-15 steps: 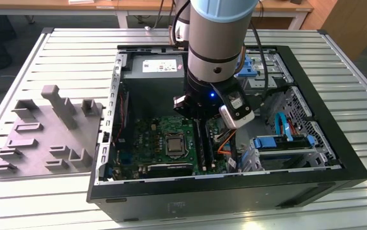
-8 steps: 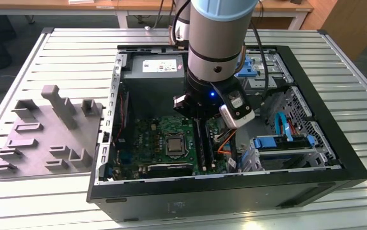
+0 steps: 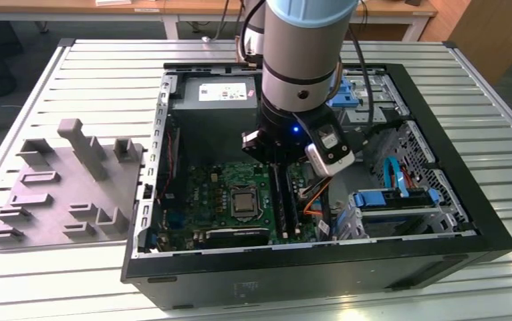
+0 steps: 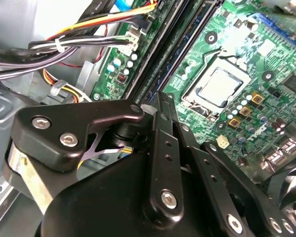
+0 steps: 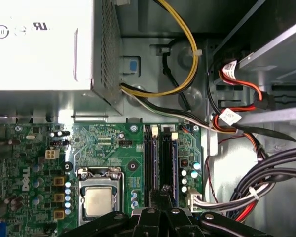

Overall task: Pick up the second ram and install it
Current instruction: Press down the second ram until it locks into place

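In the exterior view the arm reaches down into an open black computer case point(image 3: 327, 267), and the gripper point(image 3: 279, 160) hangs just over the long dark memory slots beside the processor socket point(image 3: 240, 200). The case lies on a slatted metal table point(image 3: 77, 67). A grey holder block point(image 3: 60, 187) sits on the exterior view's left of the case, and wooden desks point(image 3: 194, 8) stand behind. In the second wrist view the gripper point(image 4: 160, 101) has its narrow black fingers drawn together, with their tips over the slots that run across the green motherboard point(image 4: 246, 59). In the first wrist view the gripper point(image 5: 160, 190) again shows its fingers together, right at the near end of the two slots. The second ram point(image 5: 167, 155) appears as a thin dark strip with a bluish edge standing in the slot farther from the socket. Whether the fingers touch it cannot be told. Yellow and black cables point(image 5: 187, 59) loop past the silver power supply point(image 5: 39, 44).
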`<state>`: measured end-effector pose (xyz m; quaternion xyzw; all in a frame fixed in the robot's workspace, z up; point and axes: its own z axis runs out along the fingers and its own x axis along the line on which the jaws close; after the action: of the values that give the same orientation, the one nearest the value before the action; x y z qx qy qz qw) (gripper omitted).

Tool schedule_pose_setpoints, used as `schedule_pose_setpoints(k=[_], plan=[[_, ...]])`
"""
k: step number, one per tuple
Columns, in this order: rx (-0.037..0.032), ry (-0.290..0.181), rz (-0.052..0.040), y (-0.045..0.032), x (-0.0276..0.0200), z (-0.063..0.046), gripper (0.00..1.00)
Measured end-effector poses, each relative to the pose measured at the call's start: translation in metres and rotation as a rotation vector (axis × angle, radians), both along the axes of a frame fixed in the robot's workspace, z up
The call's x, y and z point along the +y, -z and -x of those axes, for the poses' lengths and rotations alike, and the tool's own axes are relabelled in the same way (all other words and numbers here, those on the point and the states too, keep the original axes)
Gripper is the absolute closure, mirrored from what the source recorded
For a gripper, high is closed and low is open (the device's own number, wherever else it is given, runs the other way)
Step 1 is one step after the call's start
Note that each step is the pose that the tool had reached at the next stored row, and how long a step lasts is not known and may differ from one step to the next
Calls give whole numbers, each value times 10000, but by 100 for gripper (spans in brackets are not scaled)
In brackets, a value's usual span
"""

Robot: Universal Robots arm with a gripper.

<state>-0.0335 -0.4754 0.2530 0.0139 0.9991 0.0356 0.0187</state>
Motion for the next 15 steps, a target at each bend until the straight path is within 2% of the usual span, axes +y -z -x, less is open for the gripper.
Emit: schedule_pose_setpoints(k=[7, 15], plan=[[0, -1, -23, 20, 88, 0, 89], [0, 0, -26, 93, 212, 0, 89]])
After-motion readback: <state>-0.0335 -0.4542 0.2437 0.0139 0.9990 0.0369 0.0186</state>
